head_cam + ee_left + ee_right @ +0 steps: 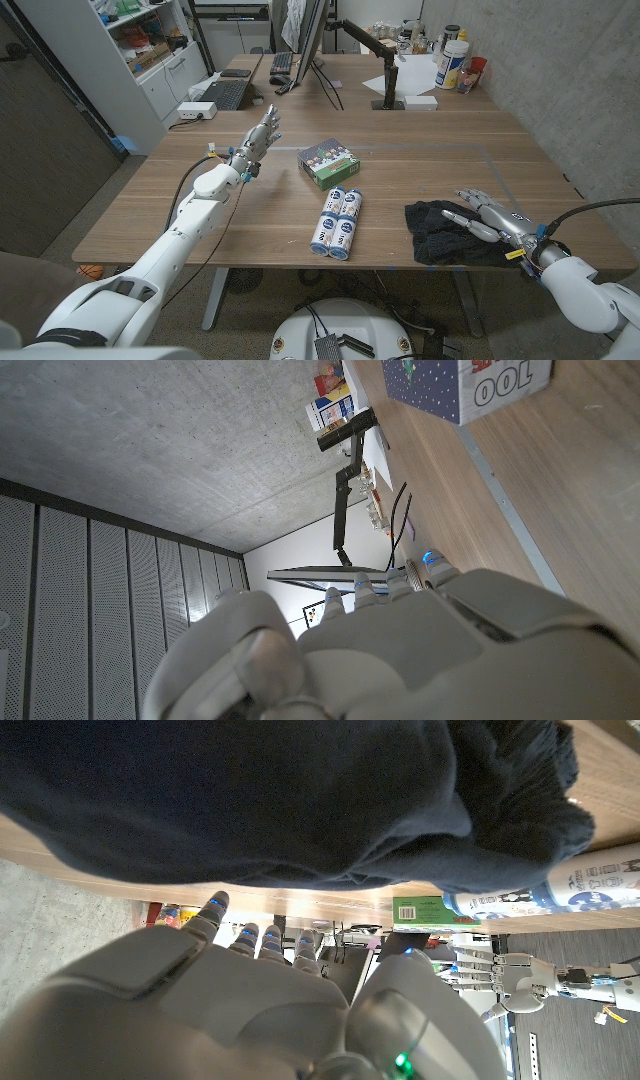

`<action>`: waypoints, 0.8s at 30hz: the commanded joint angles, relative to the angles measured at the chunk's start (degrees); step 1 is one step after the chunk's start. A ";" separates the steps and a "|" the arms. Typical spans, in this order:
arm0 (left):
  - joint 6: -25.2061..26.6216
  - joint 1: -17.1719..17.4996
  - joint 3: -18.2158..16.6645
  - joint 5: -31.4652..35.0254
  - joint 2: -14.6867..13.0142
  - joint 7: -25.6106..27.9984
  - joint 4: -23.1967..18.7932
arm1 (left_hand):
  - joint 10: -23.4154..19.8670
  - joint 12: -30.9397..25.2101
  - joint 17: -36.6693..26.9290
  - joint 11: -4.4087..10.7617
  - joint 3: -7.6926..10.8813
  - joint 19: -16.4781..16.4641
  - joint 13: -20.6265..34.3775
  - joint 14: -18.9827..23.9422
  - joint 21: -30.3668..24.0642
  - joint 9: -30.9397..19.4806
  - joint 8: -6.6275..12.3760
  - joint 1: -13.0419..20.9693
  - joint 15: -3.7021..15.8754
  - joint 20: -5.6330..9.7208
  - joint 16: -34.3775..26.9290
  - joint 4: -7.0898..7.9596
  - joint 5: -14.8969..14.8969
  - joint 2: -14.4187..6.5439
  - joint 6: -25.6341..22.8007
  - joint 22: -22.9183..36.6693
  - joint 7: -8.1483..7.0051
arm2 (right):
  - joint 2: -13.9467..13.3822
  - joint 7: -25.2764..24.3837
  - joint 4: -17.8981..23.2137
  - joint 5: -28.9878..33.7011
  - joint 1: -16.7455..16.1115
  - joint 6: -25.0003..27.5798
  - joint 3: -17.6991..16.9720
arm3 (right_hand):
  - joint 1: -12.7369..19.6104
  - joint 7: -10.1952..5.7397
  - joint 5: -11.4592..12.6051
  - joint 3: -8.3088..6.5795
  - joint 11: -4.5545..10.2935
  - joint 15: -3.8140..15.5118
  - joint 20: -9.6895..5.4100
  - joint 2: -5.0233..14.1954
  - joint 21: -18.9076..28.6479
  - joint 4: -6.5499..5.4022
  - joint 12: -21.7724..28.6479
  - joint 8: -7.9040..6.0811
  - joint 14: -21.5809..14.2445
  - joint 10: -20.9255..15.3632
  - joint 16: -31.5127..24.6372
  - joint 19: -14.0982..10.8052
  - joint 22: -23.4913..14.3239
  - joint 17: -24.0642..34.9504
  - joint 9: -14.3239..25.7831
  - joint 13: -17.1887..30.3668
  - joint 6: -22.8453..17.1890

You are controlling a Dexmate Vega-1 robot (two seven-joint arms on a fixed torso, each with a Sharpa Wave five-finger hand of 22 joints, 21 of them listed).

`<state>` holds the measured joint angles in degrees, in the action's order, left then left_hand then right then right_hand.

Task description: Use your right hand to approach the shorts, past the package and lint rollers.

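Dark crumpled shorts (447, 233) lie at the table's front right; in the right wrist view the shorts (280, 800) spread close in front of my fingers. My right hand (483, 214) hovers at the shorts' right edge, fingers apart and reaching over the cloth, holding nothing. A green package (329, 163) sits mid-table, with lint rollers (337, 222) lying side by side just in front of it. The package (420, 908) and a roller (545, 895) show past the shorts. My left hand (260, 135) is raised over the left part of the table, fingers extended, empty.
At the back stand a monitor arm (375, 45), white papers (418, 75), bottles (453, 58), a keyboard (282, 62) and a laptop (226, 94). A concrete wall (560, 70) runs along the right. The table's front edge (300, 266) lies close to the shorts.
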<state>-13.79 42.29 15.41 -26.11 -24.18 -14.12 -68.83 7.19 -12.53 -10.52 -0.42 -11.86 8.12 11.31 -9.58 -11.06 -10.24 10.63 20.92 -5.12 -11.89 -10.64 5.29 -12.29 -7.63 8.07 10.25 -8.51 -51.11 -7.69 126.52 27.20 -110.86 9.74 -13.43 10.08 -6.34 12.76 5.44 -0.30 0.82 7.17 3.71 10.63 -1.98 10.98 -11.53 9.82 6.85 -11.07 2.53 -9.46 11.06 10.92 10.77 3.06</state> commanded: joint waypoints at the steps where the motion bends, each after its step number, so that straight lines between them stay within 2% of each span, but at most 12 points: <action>1: 0.03 0.07 -0.29 0.00 -0.18 0.11 -0.03 | -0.15 -0.16 -0.30 0.26 0.18 0.26 0.12 -3.44 -0.27 -0.12 0.33 0.39 -0.20 -0.32 -0.44 0.23 0.04 0.18 -0.05 0.20 0.06 | -0.75 0.40 -0.23 0.19 0.22 0.68 0.51 | 0.48 -0.20 -0.09 0.20 0.08 -0.05 -0.07 0.02 -0.09 0.00 0.30 -0.14 4.72 0.19 -0.20 0.45 -0.19 0.07 0.18 0.30 -0.21; 24: -0.28 0.39 -0.21 0.11 0.22 0.72 -0.25 | 0.09 -0.05 -0.30 0.38 0.19 0.28 0.12 -3.66 -0.26 -0.12 0.27 0.36 -0.25 -0.33 -0.36 0.25 0.02 0.18 0.00 0.20 0.07 | -1.40 1.40 -0.45 0.29 -0.84 1.95 -0.17 | 0.55 -0.08 -0.11 0.16 0.01 -0.09 -0.11 0.18 -0.07 0.03 0.35 -0.11 4.67 0.22 -0.26 0.50 -0.18 0.07 0.18 0.30 -0.38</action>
<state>-13.84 42.45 15.20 -26.10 -24.06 -13.87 -68.75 7.20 -12.52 -10.53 -0.41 -11.86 8.12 11.31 -9.58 -11.06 -10.24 10.63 20.92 -5.12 -11.89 -10.64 5.29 -12.29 -7.63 8.08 10.25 -8.51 -52.32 -6.46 126.46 27.45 -111.50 11.46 -13.31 10.07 -6.34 12.76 5.44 -0.31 0.82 6.86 3.71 10.63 -1.98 10.98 -11.53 9.82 6.86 -11.07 2.83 -9.46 10.92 10.93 10.77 3.07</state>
